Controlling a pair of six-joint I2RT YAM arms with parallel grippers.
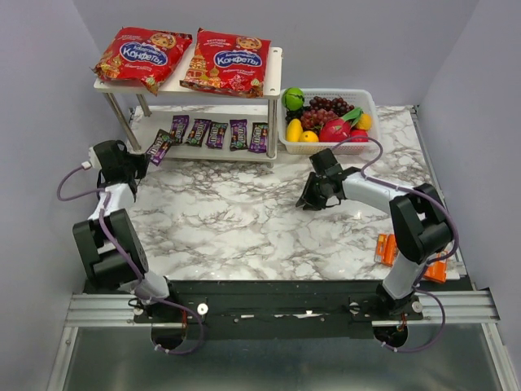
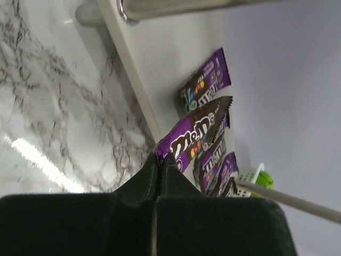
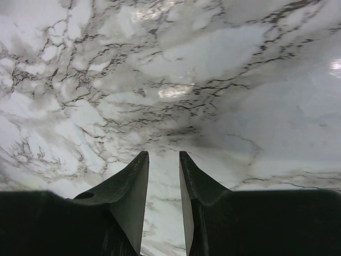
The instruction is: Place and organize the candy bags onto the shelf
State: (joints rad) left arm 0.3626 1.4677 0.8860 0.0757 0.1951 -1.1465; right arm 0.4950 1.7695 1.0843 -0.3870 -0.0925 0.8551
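Both red candy bags and the small packets sit on the shelf (image 1: 274, 69), with one arm at each end of it.

The two red bags (image 1: 142, 55) lie side by side on the shelf's top board. Five purple packets (image 1: 217, 134) line its lower board. A sixth packet (image 2: 194, 136) hangs over that board's front left corner. The left gripper (image 2: 158, 162) is there with its fingers pressed together, tips at the packet's near end; whether they pinch the wrapper cannot be told. In front of the shelf's right end, the right gripper (image 3: 162, 154) hangs over the marble table (image 1: 244, 220), jaws partly apart and holding nothing.
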